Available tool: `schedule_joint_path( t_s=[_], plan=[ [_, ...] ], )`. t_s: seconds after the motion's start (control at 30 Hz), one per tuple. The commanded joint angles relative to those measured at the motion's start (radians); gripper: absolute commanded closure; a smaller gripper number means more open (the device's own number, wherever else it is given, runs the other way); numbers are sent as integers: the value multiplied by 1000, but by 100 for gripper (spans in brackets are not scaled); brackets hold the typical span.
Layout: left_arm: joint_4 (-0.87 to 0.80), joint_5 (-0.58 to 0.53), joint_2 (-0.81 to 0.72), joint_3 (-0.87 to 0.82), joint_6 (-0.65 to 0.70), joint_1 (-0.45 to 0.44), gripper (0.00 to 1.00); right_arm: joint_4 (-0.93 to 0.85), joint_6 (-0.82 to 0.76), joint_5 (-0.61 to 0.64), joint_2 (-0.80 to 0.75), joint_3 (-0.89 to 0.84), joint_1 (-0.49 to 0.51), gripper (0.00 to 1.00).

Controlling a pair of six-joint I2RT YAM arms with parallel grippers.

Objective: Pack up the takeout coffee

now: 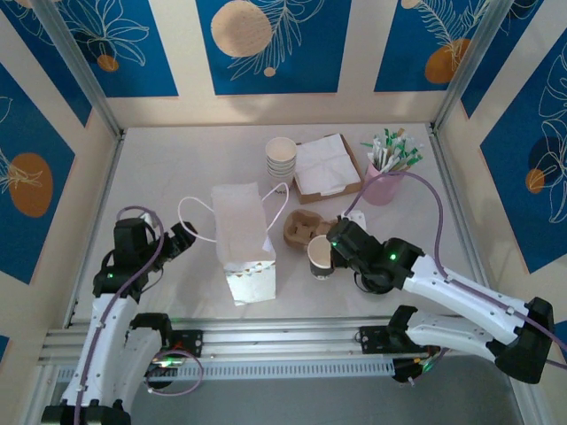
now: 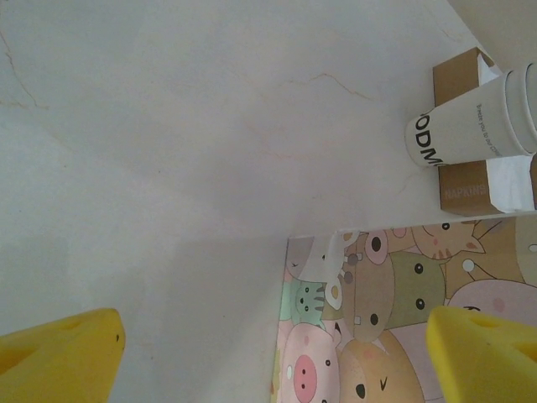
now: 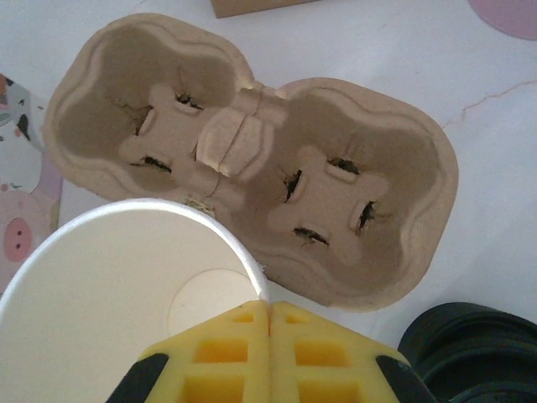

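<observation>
Right gripper (image 1: 335, 251): my jaws were fully closed, pinching the rim of the paper cup (image 1: 320, 257) on its 3 o'clock side. Nothing else was touched.

Left gripper (image 1: 183, 237): my jaws stood wide apart with nothing between them. They pointed toward 3 o'clock at the paper bag (image 1: 242, 232), close beside it but not touching.

The cup stood upright near the table's (image 1: 159, 168) middle, mouth up, axis vertical. From my right wrist its inside (image 3: 109, 285) was empty and the bare bottom showed.

The pulp carrier (image 3: 252, 159) lay flat just beyond the cup, at its 11 o'clock. Its long axis ran roughly 9 to 3 in the top view. Both wells faced up and both were empty. The cup's rim overlapped its near edge in the wrist view; I could not tell whether they touched.

The bag's long axis ran 12 to 6, with handles looping out at 9 and 3. I could not tell its contents.

- Cup stack (image 1: 281, 158) at 12 o'clock.
- Napkin box (image 1: 328, 168) beside it, holding white napkins.
- Pink holder (image 1: 384, 184) at 1 o'clock, full of green-tipped sticks.
- Black lids (image 3: 474, 353) stacked at the carrier's 4 o'clock.
</observation>
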Motion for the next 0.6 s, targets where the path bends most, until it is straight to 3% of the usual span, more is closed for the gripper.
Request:
schedule_joint_path(
  t_s=[0.0, 0.27, 0.57],
  plan=[
    [33, 52, 3, -17, -14, 11, 8, -11, 3, 76, -3, 17, -14, 100],
    [19, 66, 25, -14, -18, 11, 8, 4, -9, -4, -25, 13, -48, 100],
    [-6, 99, 22, -24, -15, 11, 8, 86, 1, -153, -70, -46, 15, 100]
  ],
)
